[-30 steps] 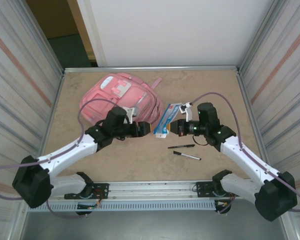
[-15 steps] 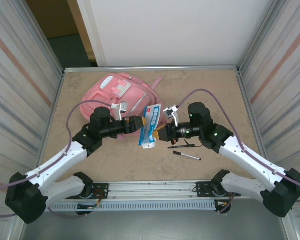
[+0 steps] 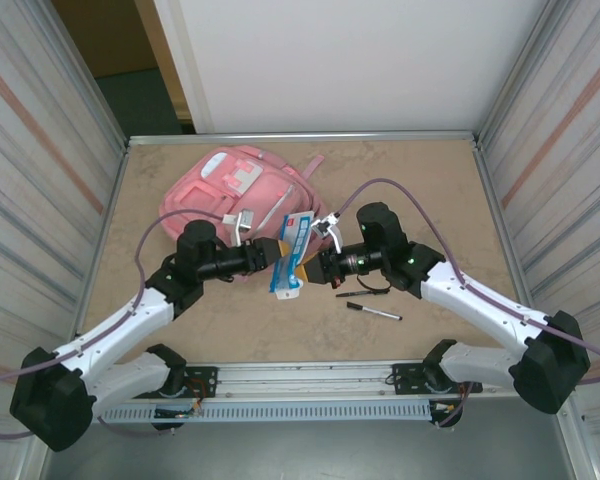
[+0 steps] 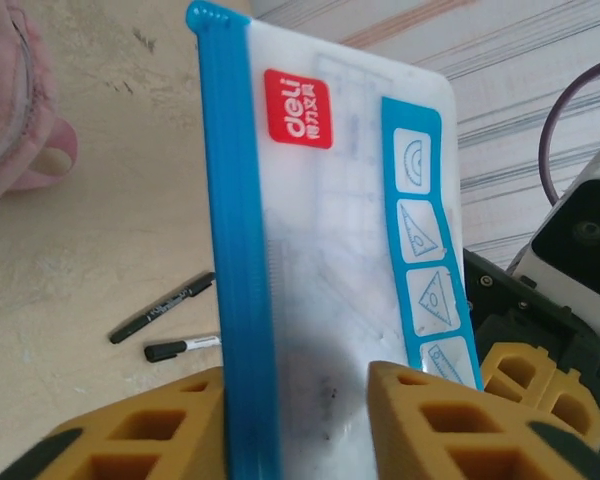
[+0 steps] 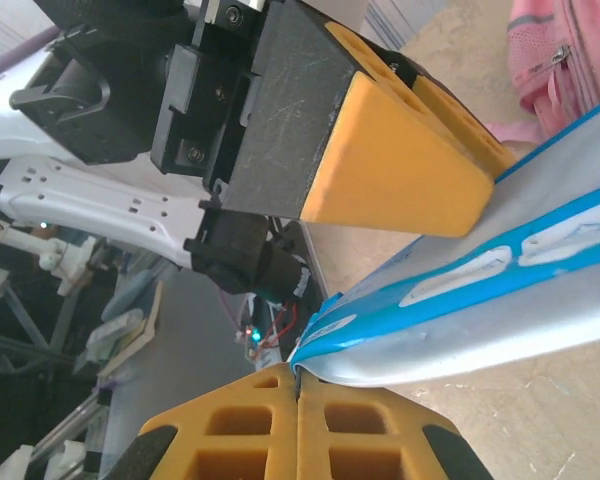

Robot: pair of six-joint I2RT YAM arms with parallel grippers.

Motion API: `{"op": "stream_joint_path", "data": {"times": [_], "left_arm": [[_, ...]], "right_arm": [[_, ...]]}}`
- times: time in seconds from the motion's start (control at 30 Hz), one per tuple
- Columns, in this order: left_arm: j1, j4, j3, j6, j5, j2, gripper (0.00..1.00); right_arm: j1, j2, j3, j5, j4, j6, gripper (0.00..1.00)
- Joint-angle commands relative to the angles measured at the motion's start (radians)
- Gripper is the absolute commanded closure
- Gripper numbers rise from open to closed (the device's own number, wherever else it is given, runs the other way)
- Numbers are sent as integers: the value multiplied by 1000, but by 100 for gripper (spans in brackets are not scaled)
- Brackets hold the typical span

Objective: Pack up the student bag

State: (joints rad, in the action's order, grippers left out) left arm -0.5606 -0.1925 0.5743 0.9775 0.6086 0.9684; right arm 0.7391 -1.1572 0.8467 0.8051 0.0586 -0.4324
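From above, the student bag (image 3: 235, 190) lies flat at the back left of the table (image 3: 430, 190), with my two arms meeting just in front of it. My right pincer (image 3: 313, 266) and left pincer (image 3: 270, 256) face each other across a Deli geometry-set pouch (image 3: 290, 250), held upright between them. A black pen and a white one with a black cap lie on the table nearby, on the right-arm side.

Through my left wrist, the pouch (image 4: 330, 230) stands tall before me, its blue zip edge on the left and a column of protractor and set-square icons on the right. My left pincer (image 4: 298, 385) has its fingers apart with the pouch's lower end in the gap. I cannot tell if they touch it. A corner of the bag (image 4: 10, 110) shows at the upper left.

Through my right wrist, my right pincer (image 5: 297, 392) is pressed together on the pouch's (image 5: 500, 300) thin corner. One yellow finger (image 5: 400, 150) of the left pincer rests near its face. The bag (image 5: 570, 50) shows at the top right.

I judge the bag to be soft, limp and light, so its mouth will likely sag shut. The firmer zip seam or a strap looks like the best place to take hold. The pouch looks slick and bendy, so I would grip it well in from the edge.
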Motion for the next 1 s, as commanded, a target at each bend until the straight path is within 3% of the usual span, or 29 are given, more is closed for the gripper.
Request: {"op": "stream_joint_path", "data": {"times": [0.0,0.13,0.23,0.3,0.33,0.43,0.5,0.63,0.7,0.77,0.9,0.97], "left_arm": [[21,-56,-21,26,0,-48,68],[25,-59,-40,8,-24,-75,83],[31,-103,-44,-4,24,-82,92],[31,-105,-44,-39,35,-91,99],[31,-96,-45,-58,24,-98,100],[34,-76,-51,-83,-5,-121,100],[35,-41,-51,-108,-27,-144,100],[35,34,-48,-175,-100,-189,100],[36,59,-31,-238,-88,-205,100],[35,74,-23,-286,-82,-220,100],[36,-24,-50,-264,-64,-226,100],[36,5,-28,-265,-33,-222,100]], "right_arm": [[-7,14,14,-3,-17,34,100],[-13,5,19,-13,24,54,100],[-14,-3,17,-28,29,56,100],[-19,-16,42,-52,79,80,91],[-22,-24,64,-80,120,90,84],[-52,-47,89,-86,162,75,77],[-67,-52,79,-86,149,40,58],[-64,-33,65,-160,179,37,44],[-73,-7,29,-218,143,-19,36],[-96,13,-26,-163,17,-99,25],[-96,-14,-27,-61,-123,-246,22],[-90,-33,-38,-46,-219,-336,21]]}}
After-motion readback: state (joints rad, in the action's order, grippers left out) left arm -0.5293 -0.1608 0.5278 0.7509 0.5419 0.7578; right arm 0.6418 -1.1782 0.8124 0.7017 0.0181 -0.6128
